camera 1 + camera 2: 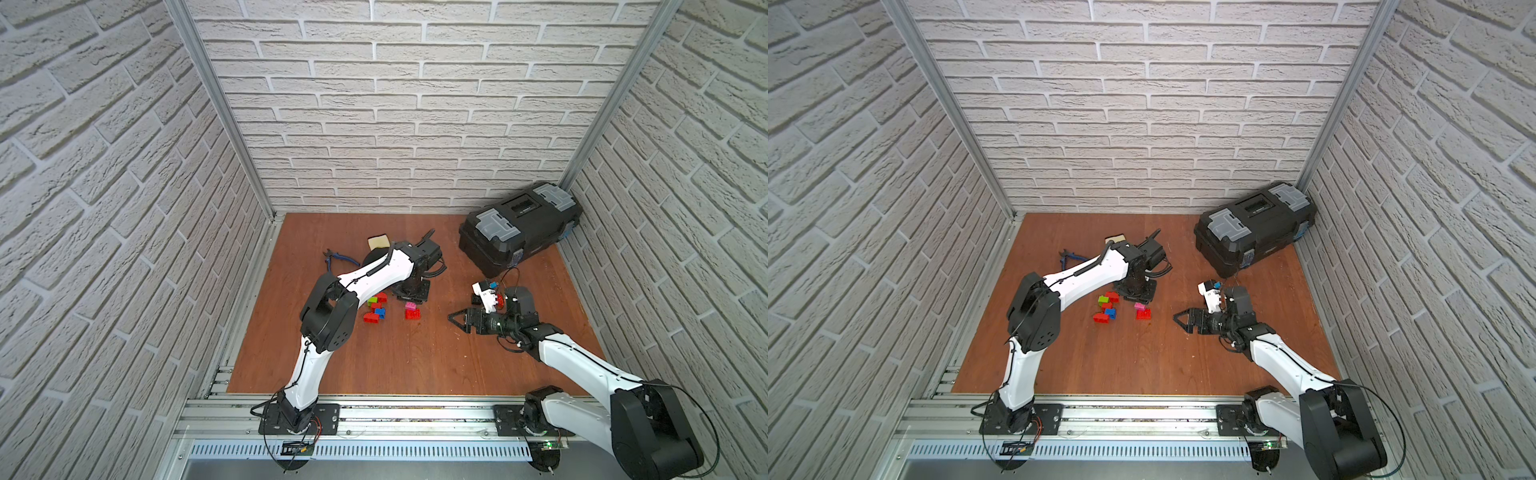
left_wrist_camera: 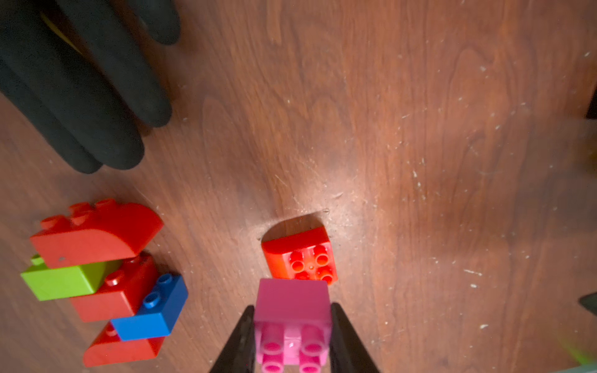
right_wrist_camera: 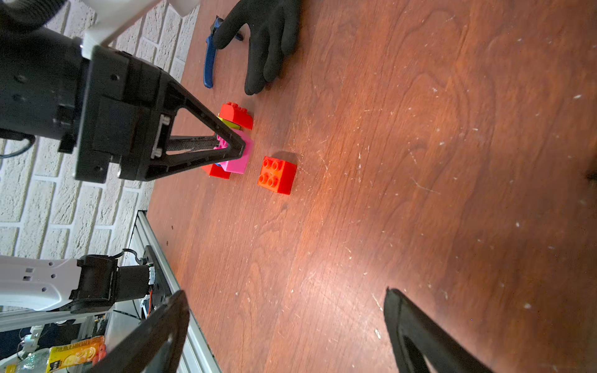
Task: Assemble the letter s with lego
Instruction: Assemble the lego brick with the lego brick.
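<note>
The pink brick (image 2: 292, 298) is clamped in the left gripper (image 2: 292, 309), held up above the table near, but not touching, a red brick (image 2: 300, 258). The right gripper (image 3: 286, 294) is spread wide and empty.

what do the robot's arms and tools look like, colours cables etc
The left arm and right arm have smooth white shells on the long links and bulky black housings at the joints. A thin black cable runs along each white shell and loops free near the wrist. The left tool and right tool are matte black, each with two tapering fingers built as open triangular frames.
</note>
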